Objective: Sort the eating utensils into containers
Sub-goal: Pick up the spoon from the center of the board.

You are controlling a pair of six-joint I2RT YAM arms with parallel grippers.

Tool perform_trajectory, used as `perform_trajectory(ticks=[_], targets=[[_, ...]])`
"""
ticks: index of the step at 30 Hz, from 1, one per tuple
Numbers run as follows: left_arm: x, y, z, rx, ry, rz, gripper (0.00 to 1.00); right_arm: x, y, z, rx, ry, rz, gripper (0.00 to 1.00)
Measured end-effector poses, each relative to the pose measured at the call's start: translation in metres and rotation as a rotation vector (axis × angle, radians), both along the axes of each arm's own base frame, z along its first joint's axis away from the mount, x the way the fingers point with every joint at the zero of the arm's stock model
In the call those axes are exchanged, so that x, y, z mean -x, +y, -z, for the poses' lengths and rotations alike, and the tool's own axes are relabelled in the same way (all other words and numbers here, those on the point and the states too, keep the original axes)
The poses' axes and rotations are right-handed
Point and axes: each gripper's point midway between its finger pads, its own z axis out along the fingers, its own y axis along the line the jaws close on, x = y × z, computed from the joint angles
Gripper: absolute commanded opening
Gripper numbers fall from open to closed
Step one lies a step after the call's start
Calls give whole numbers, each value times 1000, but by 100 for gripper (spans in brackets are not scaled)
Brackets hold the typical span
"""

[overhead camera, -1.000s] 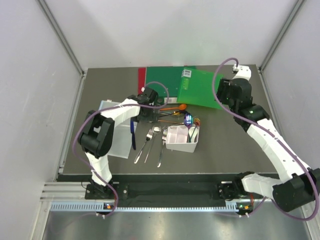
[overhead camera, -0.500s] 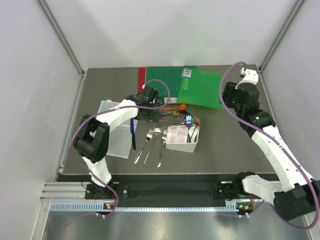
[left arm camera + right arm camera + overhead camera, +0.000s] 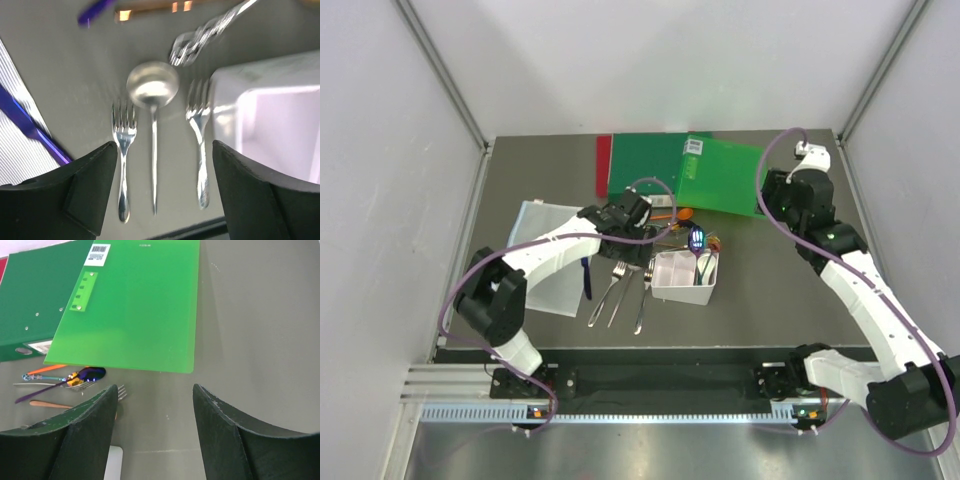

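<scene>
Top view: a grey table (image 3: pixel 770 300) between white walls (image 3: pixel 390 150) bears green and red folders (image 3: pixel 705 170) at the rear, a clear sheet (image 3: pixel 542 260) at left and the white bin (image 3: pixel 682 293) at centre. Left wrist view: the left gripper (image 3: pixel 164 155), jaws wide and empty, hangs over two forks (image 3: pixel 123 132) flanking a spoon (image 3: pixel 152 90), just beside the bin. Right wrist view: the right gripper (image 3: pixel 155 390), spread and empty, faces bare table near a green folder (image 3: pixel 135 305) edged by more utensils (image 3: pixel 75 376).

Bright even light, left wrist view motion-blurred, glare on spoon (image 3: pixel 152 86)
</scene>
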Motion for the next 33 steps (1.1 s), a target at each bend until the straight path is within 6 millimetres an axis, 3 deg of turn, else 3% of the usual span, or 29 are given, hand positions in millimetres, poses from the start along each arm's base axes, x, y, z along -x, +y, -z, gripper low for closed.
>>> perform_trajectory(ticks=[4, 10, 18, 26, 33], targets=[[18, 14, 17, -37, 65, -15, 76, 2, 0, 5, 2, 14, -2, 62], [30, 19, 24, -59, 106, -9, 70, 5, 0, 13, 1, 33, -3, 62], [35, 14, 32, -65, 124, 7, 58, 6, -2, 14, 1, 37, 0, 62], [41, 15, 67, -116, 212, -3, 57, 10, -9, 15, 2, 35, 17, 62], [38, 12, 71, -112, 208, -3, 57, 13, -18, 20, 6, 44, 38, 62]])
